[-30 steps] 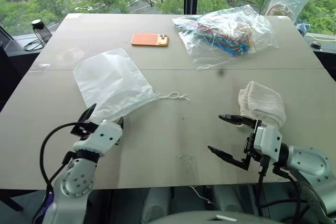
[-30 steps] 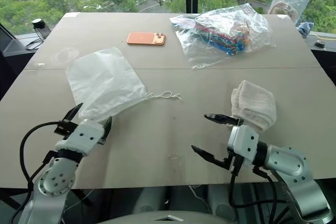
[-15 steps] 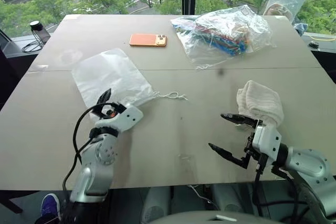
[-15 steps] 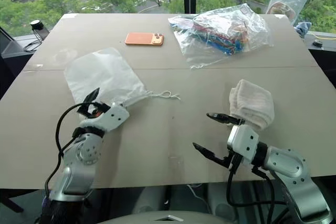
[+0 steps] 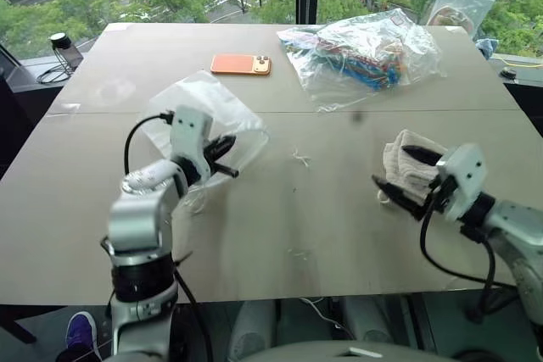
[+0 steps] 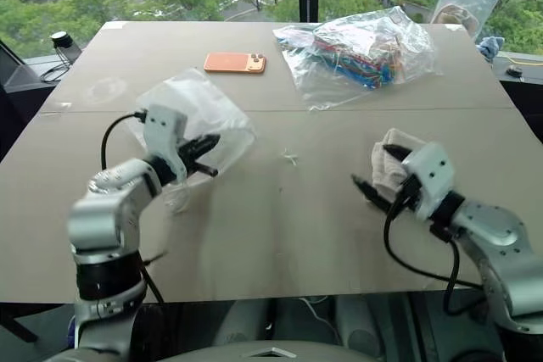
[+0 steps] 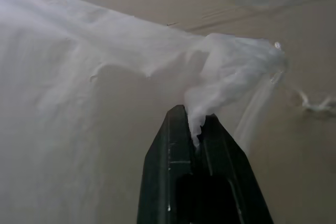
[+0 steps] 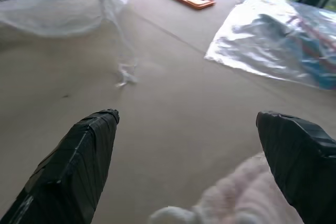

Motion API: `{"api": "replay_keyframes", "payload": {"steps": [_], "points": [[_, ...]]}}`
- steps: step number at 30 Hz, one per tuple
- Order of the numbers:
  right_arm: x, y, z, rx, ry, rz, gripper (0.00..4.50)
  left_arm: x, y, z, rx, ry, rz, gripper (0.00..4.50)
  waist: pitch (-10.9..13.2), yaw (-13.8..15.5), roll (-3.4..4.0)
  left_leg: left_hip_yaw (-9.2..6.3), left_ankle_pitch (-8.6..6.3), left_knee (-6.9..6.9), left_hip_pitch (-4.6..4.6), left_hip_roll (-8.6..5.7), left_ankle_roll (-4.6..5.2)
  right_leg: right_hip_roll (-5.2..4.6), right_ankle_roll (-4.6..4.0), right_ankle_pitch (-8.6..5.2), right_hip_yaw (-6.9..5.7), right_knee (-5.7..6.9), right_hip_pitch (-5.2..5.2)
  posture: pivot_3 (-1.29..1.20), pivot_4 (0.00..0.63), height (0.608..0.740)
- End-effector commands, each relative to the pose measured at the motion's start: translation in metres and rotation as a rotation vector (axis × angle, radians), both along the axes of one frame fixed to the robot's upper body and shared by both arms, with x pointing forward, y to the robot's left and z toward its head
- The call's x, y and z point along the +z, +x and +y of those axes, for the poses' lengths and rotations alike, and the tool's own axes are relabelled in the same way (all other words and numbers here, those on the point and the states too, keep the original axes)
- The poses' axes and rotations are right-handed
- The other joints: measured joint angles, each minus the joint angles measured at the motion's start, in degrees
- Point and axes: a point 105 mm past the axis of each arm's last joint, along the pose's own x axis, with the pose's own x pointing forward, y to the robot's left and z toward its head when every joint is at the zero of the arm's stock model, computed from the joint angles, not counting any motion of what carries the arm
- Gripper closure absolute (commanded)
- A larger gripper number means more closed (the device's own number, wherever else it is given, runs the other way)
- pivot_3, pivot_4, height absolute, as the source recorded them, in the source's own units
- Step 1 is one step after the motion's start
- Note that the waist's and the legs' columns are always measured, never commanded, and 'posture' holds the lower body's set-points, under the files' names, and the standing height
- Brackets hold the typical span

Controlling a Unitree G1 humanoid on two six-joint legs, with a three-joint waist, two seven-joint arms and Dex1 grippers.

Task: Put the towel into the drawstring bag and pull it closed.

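Pinching a fold of the drawstring bag point(image 5: 212, 112) in the left gripper point(image 7: 195, 129); right gripper point(image 5: 405, 171) spread wide beside the towel point(image 5: 405, 163) on the table point(image 5: 322, 235).

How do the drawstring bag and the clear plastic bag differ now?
The drawstring bag is milky and looks empty; the clear plastic bag holds colourful items. The drawstring bag is pinched and lifted by the left tool; the plastic bag lies untouched at the far side of the table. Both are thin, see-through bags.

No readable text, labels, brands or numbers anywhere.
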Motion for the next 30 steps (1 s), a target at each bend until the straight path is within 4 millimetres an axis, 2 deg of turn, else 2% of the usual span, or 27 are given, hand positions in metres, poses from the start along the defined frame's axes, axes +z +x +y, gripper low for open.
{"api": "replay_keyframes", "payload": {"steps": [1, 5, 9, 15, 20, 24, 29, 30], "points": [[0.012, 0.014, -0.031, -0.150, 0.024, 0.010, 0.00, 0.014, -0.006, -0.004, -0.055, -0.084, 0.046, 4.48, 0.00, -0.26, 0.00, 0.00, 0.00, 0.00, 0.00, 0.00, 0.00, 0.01, 0.00, 0.00, 0.01, 0.00, 0.00, 0.00, 0.150, 0.734], [-0.001, 0.034, -0.067, -0.351, 0.054, 0.126, 0.00, 0.022, -0.003, -0.012, -0.061, -0.115, 0.052, 4.48, 0.00, -0.21, 0.00, 0.02, 0.00, -0.05, 0.01, 0.00, 0.00, 0.01, -0.20, 0.11, 0.06, 0.00, 0.00, 0.00, 0.150, 0.734], [-0.027, 0.050, -0.089, -0.486, 0.110, 0.287, 0.00, 0.026, -0.003, -0.023, -0.078, -0.137, 0.045, 4.48, 0.00, 0.02, 0.00, 0.02, 0.00, -0.04, -0.01, -0.02, 0.00, 0.00, -0.23, 0.13, 0.07, -0.02, 0.00, 0.00, 0.150, 0.734], [-0.073, 0.048, -0.065, -0.368, 0.138, 0.574, 0.00, 0.031, -0.001, -0.029, -0.067, -0.149, 0.040, 4.48, 0.01, -0.16, 0.01, 0.03, 0.00, -0.08, -0.01, -0.02, 0.00, 0.01, -0.25, 0.14, 0.10, -0.02, -0.01, 0.00, 0.150, 0.734], [-0.118, 0.031, -0.054, -0.260, -0.011, 0.706, 0.00, 0.037, 0.002, -0.033, -0.072, -0.166, 0.027, 4.48, -0.11, -0.40, -0.13, 0.04, 0.00, -0.08, 0.07, -0.02, 0.00, 0.02, -0.22, 0.13, 0.11, -0.04, 0.04, 0.00, 0.150, 0.734], [-0.129, 0.033, -0.048, -0.189, -0.100, 0.674, 0.00, 0.038, 0.002, -0.038, -0.076, -0.173, 0.025, 4.48, -0.48, -0.92, -0.72, -0.01, 0.00, -0.10, 0.19, 0.02, 0.00, 0.08, -0.06, 0.02, 0.07, -0.07, 0.13, 0.00, 0.150, 0.734], [-0.129, 0.033, -0.033, -0.097, -0.149, 0.607, 0.00, 0.041, 0.003, -0.043, -0.091, -0.185, 0.024, 4.48, -0.68, -1.49, -0.98, -0.03, 0.00, -0.10, 0.32, 0.03, -0.01, 0.08, -0.04, 0.01, 0.07, -0.10, 0.27, 0.00, 0.150, 0.734], [-0.126, 0.032, -0.028, -0.075, -0.138, 0.590, 0.25, 0.041, 0.003, -0.045, -0.097, -0.185, 0.026, 4.50, -0.69, -1.49, -0.98, -0.05, 0.00, -0.10, 0.33, 0.04, -0.01, 0.08, -0.04, 0.01, 0.06, -0.10, 0.27, 0.00, 0.150, 0.734]]}}
